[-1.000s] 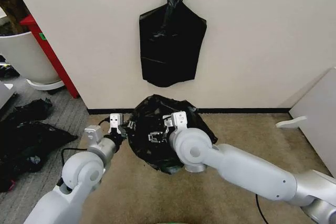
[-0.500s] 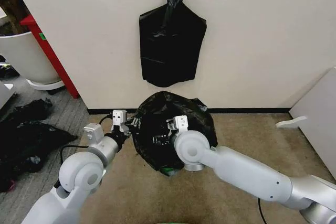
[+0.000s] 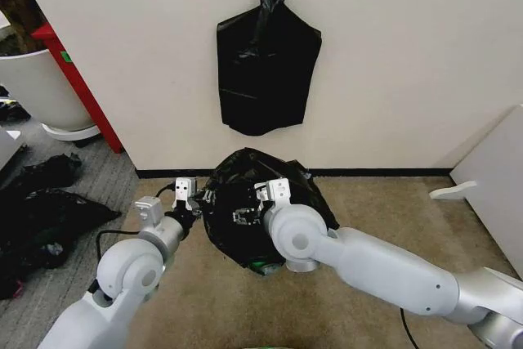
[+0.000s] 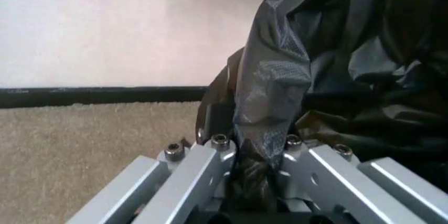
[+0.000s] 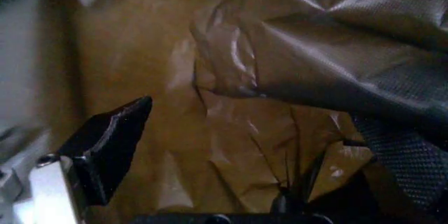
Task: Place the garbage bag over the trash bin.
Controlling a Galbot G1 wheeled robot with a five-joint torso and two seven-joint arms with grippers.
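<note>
Left claw (image 4: 255, 174) pinches garbage bag (image 3: 261, 202) — unlabelled.

From the head we are looking forward and down at the floor (image 3: 392, 202) and the far wall (image 3: 392, 63), both arms reaching away from us. At the left wrist we are peering along the left gripper (image 4: 255, 174), very close to the garbage bag (image 4: 329, 61), facing that wall. At the right wrist we are pressed against the same bag's film; all three views are sharing it.
</note>
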